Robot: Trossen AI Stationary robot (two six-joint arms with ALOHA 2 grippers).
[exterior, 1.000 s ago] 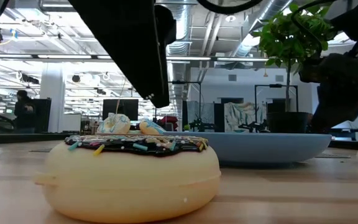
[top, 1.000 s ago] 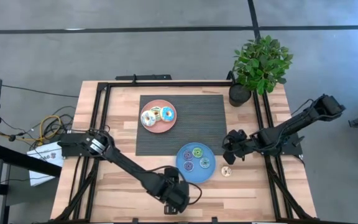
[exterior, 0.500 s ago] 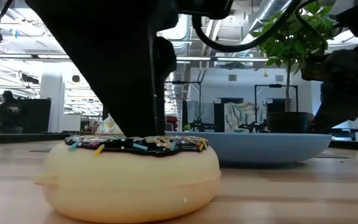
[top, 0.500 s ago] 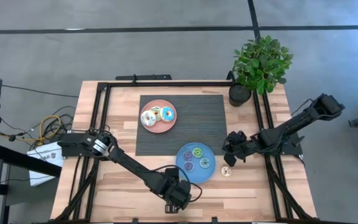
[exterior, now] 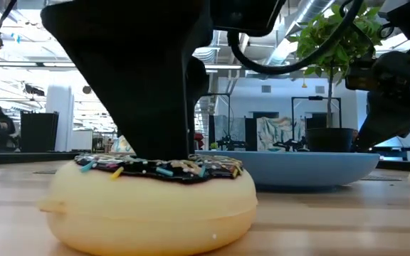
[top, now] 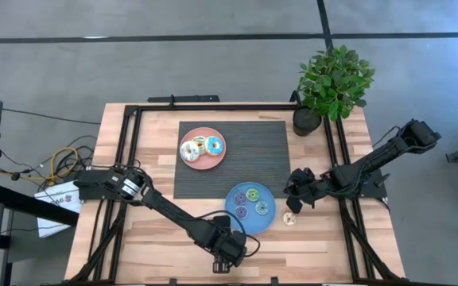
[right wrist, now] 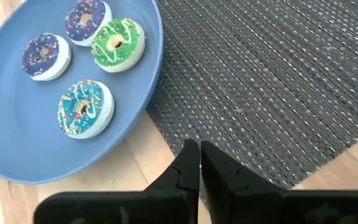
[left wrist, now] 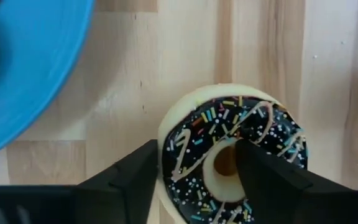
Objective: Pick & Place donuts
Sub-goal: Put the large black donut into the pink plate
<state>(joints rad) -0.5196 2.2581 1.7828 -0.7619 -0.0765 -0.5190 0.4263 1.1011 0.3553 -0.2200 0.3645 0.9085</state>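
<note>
A large cream donut with dark brown sprinkled icing (left wrist: 194, 134) lies flat on the wood near the table's near edge, large in the low view (exterior: 148, 206). My left gripper (left wrist: 197, 165) is down on it from above, open, with one finger outside the ring and the other at its hole. Several small donuts, purple, green and blue, lie on the blue plate (right wrist: 17, 155). Larger donuts lie on the pink plate (top: 217, 156). One small cream donut (top: 290, 218) lies on the wood right of the blue plate. My right gripper (right wrist: 199, 163) hovers shut over the mat's near right corner. My left gripper comes at the brown-iced donut from above, pointing down. One finger (left wrist: 135, 177) stands against the ring's outer edge (left wrist: 164, 149) and the other (left wrist: 260, 171) reaches into the hole, so one side of the ring lies between them. In the low view a finger meets the icing (exterior: 159, 165). The donut sits flat on the table.
A dark ribbed mat (top: 253, 155) covers the table's middle, with the pink plate on its left part. The blue plate's rim (left wrist: 36, 87) lies close beside the donut. A potted plant (top: 332, 79) stands at the far right corner. Black frame rails run along the sides.
My left gripper has come down from just above the brown-iced donut until its fingers reach the icing. The donut has shifted slightly on the wood. My right gripper has kept its place.
</note>
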